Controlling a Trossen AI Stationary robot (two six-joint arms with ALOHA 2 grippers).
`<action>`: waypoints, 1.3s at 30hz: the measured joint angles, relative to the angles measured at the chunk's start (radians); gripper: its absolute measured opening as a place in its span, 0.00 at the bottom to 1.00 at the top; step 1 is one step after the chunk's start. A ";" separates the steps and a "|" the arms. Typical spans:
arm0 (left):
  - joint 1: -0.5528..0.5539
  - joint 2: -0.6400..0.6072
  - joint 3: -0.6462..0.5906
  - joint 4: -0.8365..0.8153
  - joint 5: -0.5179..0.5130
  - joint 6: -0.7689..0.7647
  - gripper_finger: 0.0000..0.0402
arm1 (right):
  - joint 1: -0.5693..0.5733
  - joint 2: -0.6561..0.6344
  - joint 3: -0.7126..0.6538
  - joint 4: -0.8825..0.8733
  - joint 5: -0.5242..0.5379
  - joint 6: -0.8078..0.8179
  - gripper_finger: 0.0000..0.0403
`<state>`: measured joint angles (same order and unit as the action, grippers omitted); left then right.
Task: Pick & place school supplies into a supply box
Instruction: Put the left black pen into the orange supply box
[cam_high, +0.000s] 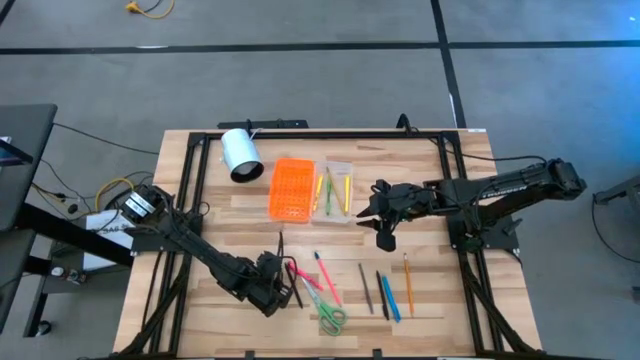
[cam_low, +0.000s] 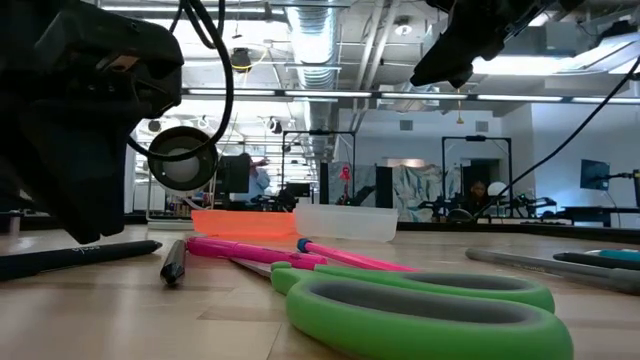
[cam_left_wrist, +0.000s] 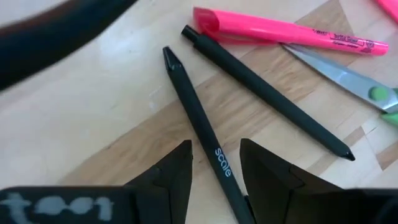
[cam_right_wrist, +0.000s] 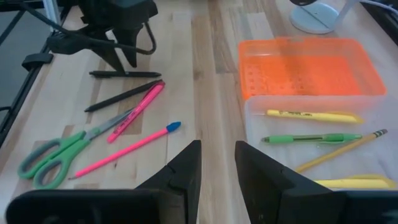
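My left gripper (cam_left_wrist: 216, 146) is low over the near left part of the table (cam_high: 283, 288). It is open, with one finger on either side of a black pen (cam_left_wrist: 202, 124) lying flat; neither finger touches it. A second black pen (cam_left_wrist: 267, 93), a pink highlighter (cam_left_wrist: 280, 31) and green-handled scissors (cam_high: 328, 312) lie close by. My right gripper (cam_right_wrist: 217, 149) is open and empty, raised over the table (cam_high: 385, 235) beside the clear tray (cam_high: 338, 190). The tray holds two yellow highlighters (cam_right_wrist: 311, 116), a green pen (cam_right_wrist: 305, 138) and a pencil (cam_right_wrist: 339, 151). The orange lid (cam_high: 291, 188) lies next to it.
A white cylinder (cam_high: 240, 155) lies near the far left of the table. A pink pen (cam_high: 327, 278), dark and blue pens (cam_high: 385, 295) and an orange pencil (cam_high: 407, 270) lie on the near half. Bare wood shows between the tray and these pens.
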<state>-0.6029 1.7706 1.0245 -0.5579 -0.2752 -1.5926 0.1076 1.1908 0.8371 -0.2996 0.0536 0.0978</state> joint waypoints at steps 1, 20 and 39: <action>0.004 0.000 0.000 0.001 0.000 0.014 0.31 | -0.004 0.000 0.000 0.000 0.000 0.000 0.23; 0.025 0.012 0.002 0.015 0.040 0.100 0.31 | -0.021 0.000 0.000 -0.003 0.000 0.000 0.23; 0.017 0.058 0.006 -0.041 0.113 0.062 0.23 | -0.021 0.000 0.001 -0.009 0.000 0.000 0.23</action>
<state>-0.5855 1.8290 1.0302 -0.5989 -0.1620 -1.5302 0.0868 1.1908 0.8379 -0.3083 0.0536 0.0978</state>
